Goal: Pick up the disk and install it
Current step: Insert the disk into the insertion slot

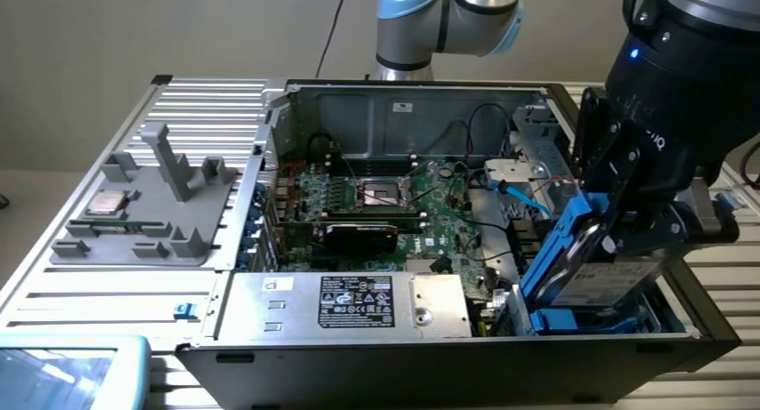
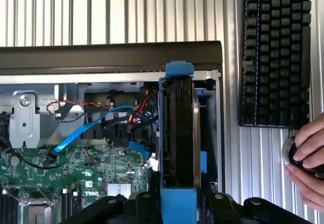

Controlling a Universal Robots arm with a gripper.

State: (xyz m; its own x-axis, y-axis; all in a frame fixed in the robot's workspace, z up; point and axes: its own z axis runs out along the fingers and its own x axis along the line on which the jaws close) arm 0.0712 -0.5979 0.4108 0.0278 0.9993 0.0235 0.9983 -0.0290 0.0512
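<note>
Arm: the black wrist [image 1: 689, 99] comes down steeply from the upper corner on the exterior view's right. It reaches into the open case [image 1: 392, 361] at that side. A pale blue joint [image 1: 446, 19] stands behind the case's far wall.
Jaws: closed narrow on the disk, one finger on each broad face. In the wrist view the disk runs straight out from between them.
Disk [image 1: 608, 281]: held on edge and tilted, with its upper end leaning toward the exterior view's right. Blue rails frame it. In the wrist view [image 2: 177, 133] it shows edge-on, dark between the rails.
Disk's place: in the case's corner bay [image 1: 594, 323], next to the near wall and beside the board [image 1: 392, 205]. Its lower end is down among the bay's blue parts; I cannot tell whether it touches them.
Cables: a blue one [image 2: 86, 127] and a red one cross the case just beside the disk.
Grey box [image 1: 356, 305]: lies along the near wall, apart from the disk.
Bench [image 2: 101, 11]: ribbed metal under the case. It also carries a keyboard [image 2: 276, 51].
Hand [image 2: 309, 158]: a person's, resting on a round knob beside the keyboard, outside the case.
</note>
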